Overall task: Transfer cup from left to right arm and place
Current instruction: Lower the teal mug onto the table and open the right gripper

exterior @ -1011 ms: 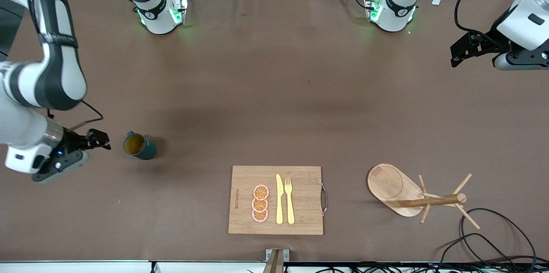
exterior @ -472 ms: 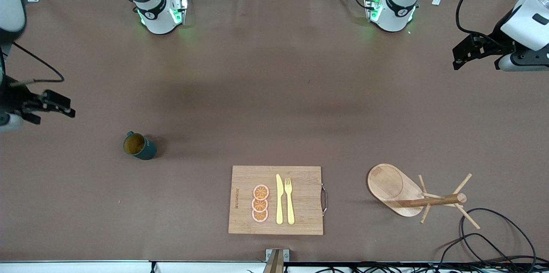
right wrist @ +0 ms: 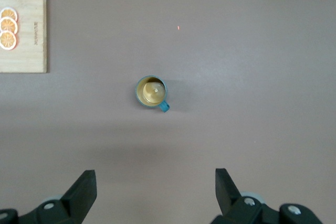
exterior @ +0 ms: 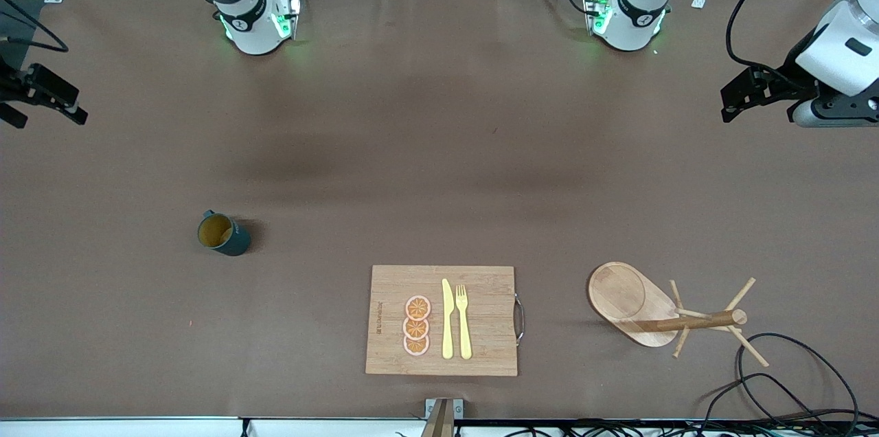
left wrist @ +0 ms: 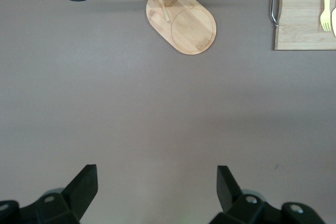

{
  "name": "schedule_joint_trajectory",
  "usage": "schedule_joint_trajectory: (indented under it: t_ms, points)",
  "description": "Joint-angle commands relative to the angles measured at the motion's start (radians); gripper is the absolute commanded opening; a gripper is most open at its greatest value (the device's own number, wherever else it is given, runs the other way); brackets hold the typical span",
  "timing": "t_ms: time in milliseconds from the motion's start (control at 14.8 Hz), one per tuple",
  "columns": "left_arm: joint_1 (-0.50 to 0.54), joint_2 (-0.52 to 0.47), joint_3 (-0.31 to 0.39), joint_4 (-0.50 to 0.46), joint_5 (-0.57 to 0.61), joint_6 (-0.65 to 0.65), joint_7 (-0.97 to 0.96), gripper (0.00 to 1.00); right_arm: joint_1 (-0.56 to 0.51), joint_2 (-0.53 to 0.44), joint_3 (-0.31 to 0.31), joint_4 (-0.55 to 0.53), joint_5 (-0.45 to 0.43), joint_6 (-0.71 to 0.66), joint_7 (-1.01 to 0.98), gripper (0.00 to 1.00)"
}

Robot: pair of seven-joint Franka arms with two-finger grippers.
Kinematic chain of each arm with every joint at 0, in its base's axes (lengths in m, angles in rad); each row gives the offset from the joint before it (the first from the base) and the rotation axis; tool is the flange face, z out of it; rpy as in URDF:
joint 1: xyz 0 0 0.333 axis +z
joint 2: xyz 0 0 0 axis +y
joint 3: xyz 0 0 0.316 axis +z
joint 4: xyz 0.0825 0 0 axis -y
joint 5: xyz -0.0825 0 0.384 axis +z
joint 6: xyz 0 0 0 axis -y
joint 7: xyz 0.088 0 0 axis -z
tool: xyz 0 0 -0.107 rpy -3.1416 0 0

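Observation:
The cup [exterior: 223,233], a small dark teal mug with an ochre inside, stands upright on the brown table toward the right arm's end, free of both grippers. It also shows in the right wrist view [right wrist: 152,91], seen from above with its handle visible. My right gripper [exterior: 47,110] is open and empty, high over the table's edge at the right arm's end, well away from the cup; its spread fingers frame bare table in its own view [right wrist: 156,182]. My left gripper [exterior: 726,104] is open and empty over the left arm's end and shows the same way in the left wrist view [left wrist: 157,182].
A wooden cutting board [exterior: 443,320] with orange slices, a yellow knife and fork lies near the front camera. A wooden mug tree [exterior: 638,303] stands upright beside it toward the left arm's end. Black cables [exterior: 790,368] coil at that corner.
My right gripper has drawn back from beside the cup, rising and moving out to the table's edge, open all along. The cup stays put. The left arm has barely moved.

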Motion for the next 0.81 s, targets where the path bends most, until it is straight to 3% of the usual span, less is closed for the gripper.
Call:
schedule_joint_trajectory:
  t_ms: [0,742]
  points:
    - [0.004,-0.005,-0.001,0.007,-0.016,-0.002,0.017,1.00,-0.006,-0.027,0.015,-0.038,-0.036,-0.011,0.066,1.00]
    - [0.021,-0.011,-0.001,0.024,-0.024,-0.009,0.022,1.00,-0.002,-0.014,0.014,0.017,-0.033,-0.051,0.058,1.00]
